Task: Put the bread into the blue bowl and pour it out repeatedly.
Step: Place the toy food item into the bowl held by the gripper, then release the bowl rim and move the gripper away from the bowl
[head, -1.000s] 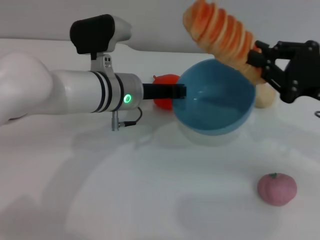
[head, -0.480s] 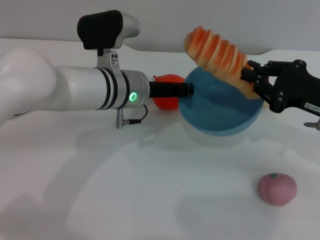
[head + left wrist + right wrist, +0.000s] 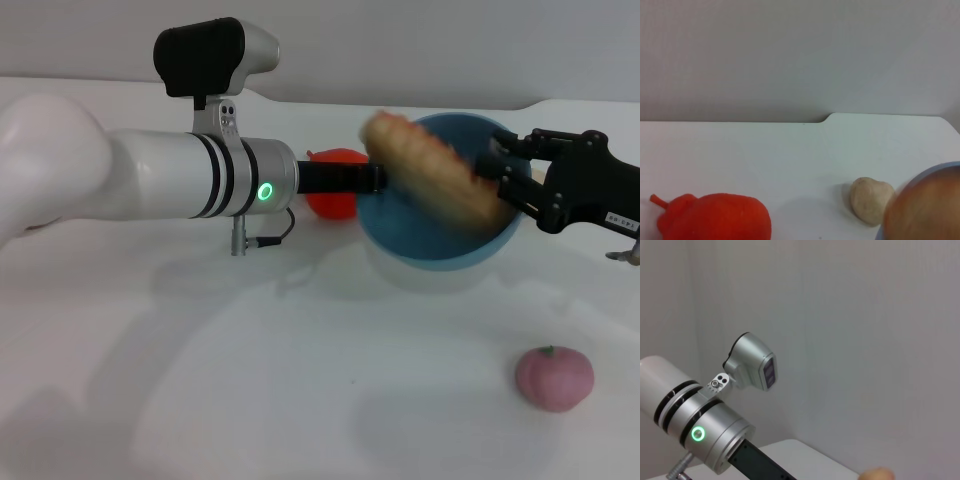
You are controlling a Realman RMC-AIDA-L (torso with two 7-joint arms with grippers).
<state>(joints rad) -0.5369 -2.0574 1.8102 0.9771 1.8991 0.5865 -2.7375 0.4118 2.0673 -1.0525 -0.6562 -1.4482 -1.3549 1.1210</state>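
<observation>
The blue bowl hangs above the table, tipped with its opening toward me. My left gripper is shut on its left rim. The golden ridged bread lies slanted across the bowl's mouth and looks motion-blurred. Its right end is beside my right gripper, whose fingers stand spread apart at the bowl's right rim. In the left wrist view the bowl's rim and the bread fill the corner. The right wrist view shows only a tip of the bread.
A red tomato-like object sits left of the bowl by my left gripper, red object. A small beige ball lies beyond the bowl. A pink round object rests at the front right. My left arm shows in the right wrist view.
The bread has dropped from above the bowl down across its mouth, and my right gripper's fingers have spread apart. The left arm and bowl have barely moved in the last half second.
</observation>
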